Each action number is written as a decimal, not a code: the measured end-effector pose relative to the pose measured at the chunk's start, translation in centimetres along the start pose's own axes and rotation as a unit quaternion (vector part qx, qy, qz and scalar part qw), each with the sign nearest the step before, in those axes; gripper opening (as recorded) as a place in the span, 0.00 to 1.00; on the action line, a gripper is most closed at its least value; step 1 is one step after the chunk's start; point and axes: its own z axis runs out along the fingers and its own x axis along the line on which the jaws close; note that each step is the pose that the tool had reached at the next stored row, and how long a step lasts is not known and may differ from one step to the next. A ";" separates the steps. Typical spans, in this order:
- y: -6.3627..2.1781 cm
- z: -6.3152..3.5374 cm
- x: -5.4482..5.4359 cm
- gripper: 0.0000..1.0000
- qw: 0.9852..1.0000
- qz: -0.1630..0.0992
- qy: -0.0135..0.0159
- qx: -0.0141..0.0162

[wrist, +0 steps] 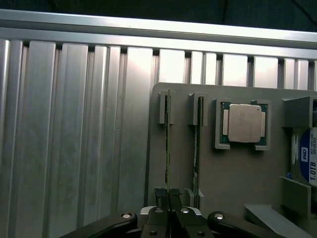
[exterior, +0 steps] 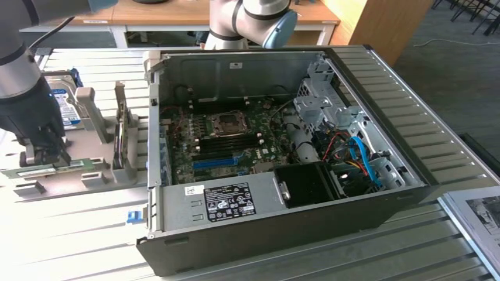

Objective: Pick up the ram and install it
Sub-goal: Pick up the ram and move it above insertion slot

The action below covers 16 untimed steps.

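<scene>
The ram (wrist: 168, 144) is a thin green stick held on edge just above its slot in the grey holder (wrist: 223, 173). In the exterior view the ram (exterior: 31, 172) is at the far left, lifted just above the holder (exterior: 93, 175). My gripper (wrist: 169, 196) has its two dark fingertips pressed together on the near end of the stick. From outside, the gripper (exterior: 43, 157) reaches straight down onto it. The open computer case (exterior: 273, 146) holds the motherboard (exterior: 226, 146) with its blue slot (exterior: 215, 162), off to the exterior view's right of the holder.
A second green stick (wrist: 197, 139) stands in the neighbouring slot. A processor chip (wrist: 244, 123) lies in a recess of the holder, and a hard drive (wrist: 307, 161) stands beyond it. The ribbed metal table (wrist: 74, 139) surrounds the holder. Another arm's base (exterior: 250, 23) rises behind the case.
</scene>
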 end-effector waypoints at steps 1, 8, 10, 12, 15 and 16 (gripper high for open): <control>0.00 -0.14 0.0 0.12 1.000 0.000 0.000 0.000; -0.01 -1.05 0.0 0.12 1.000 0.000 0.000 0.000; -0.01 -1.31 0.0 0.12 1.000 0.000 0.000 0.000; -0.02 -1.57 0.0 0.12 1.000 0.000 0.000 0.000; -0.02 -1.99 0.0 0.12 1.000 0.000 0.000 0.000; -0.02 -2.14 -0.1 0.12 1.000 0.000 0.000 0.000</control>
